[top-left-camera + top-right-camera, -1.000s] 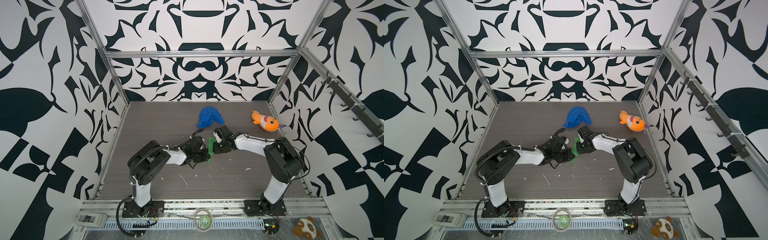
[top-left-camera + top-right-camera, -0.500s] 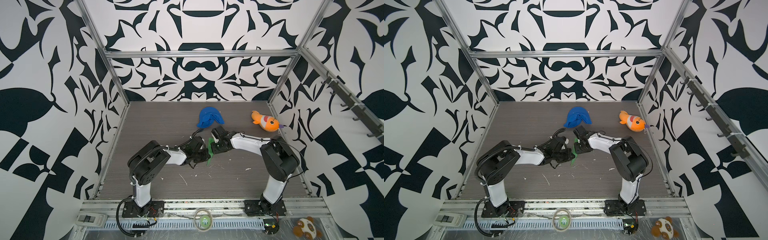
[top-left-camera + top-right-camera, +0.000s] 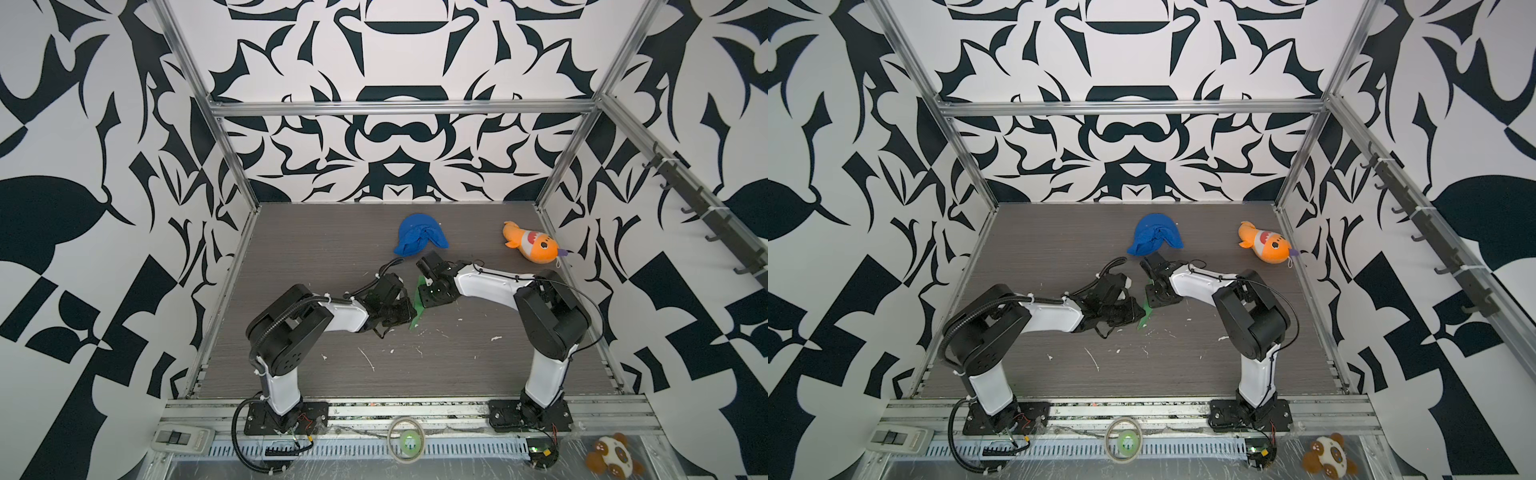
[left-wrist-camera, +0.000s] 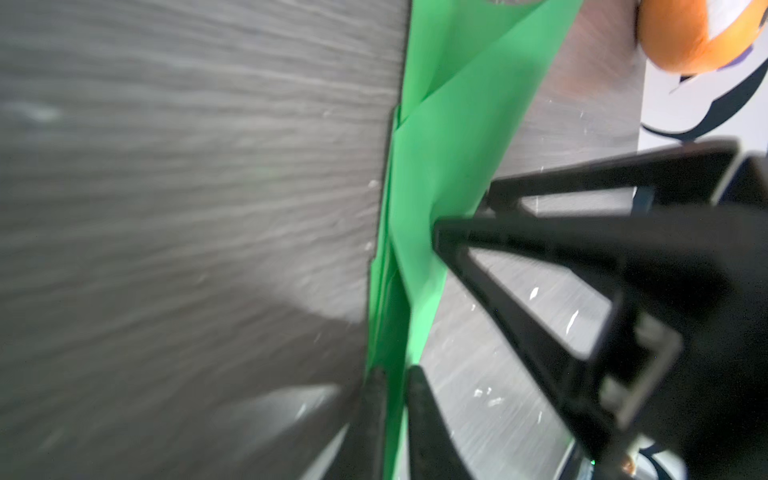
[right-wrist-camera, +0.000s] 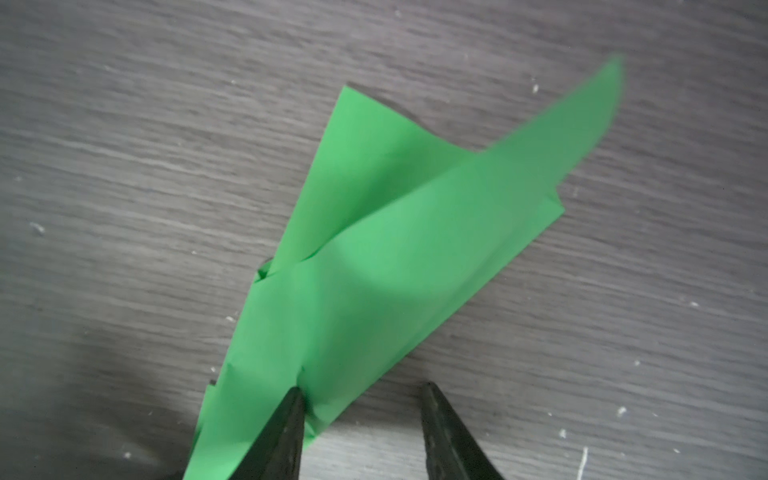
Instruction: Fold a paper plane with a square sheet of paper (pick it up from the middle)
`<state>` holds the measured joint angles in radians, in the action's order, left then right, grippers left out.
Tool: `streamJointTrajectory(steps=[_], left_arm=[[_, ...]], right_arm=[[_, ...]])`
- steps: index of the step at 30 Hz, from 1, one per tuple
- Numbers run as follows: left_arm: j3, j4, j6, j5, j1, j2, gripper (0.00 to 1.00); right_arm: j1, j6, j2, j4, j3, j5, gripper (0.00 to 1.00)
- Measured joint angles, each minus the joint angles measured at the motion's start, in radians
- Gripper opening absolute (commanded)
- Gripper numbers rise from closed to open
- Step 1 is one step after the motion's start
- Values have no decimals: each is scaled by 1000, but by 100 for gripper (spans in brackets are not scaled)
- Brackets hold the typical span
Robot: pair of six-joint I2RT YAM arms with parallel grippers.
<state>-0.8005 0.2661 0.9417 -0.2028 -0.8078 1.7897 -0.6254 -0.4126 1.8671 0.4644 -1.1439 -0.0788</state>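
The half-folded paper plane (image 5: 374, 249) looked light and springy, best pinched along its layered fold. The right gripper (image 5: 361, 388) stood released over it. The left gripper (image 4: 395, 374) straddled the fold, but whether it was gripping could not be told.

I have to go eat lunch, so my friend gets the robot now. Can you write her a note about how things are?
Left gripper: jaws narrow around the green paper's folded edge; grip unclear.
Right gripper: jaws open, one fingertip on the paper, the other over bare table.
Paper: mid-table between both arms, partly folded, flaps loose.
Done: first folds. Left: flatten the flaps, finish the plane.
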Motion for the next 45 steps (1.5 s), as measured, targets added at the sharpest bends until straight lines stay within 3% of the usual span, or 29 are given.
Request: streamJointTrajectory(steps=[6,20,26,32,45], left_arm=[[45,-5,22,-4,10,-69,21],[43,39,39,-26,11,-62,20],[43,39,46,-35,11,-37,13],[43,5,50,-37,10,-23,9],[8,-101,23,-6,-18,-36,11]], right_arm=[[0,-8,5,7,-7,0,47],[0,-16,6,8,-7,0,47],[0,-17,7,8,-7,0,46],[-1,-27,16,10,-8,-3,46],[-1,-39,26,14,-13,-5,45]])
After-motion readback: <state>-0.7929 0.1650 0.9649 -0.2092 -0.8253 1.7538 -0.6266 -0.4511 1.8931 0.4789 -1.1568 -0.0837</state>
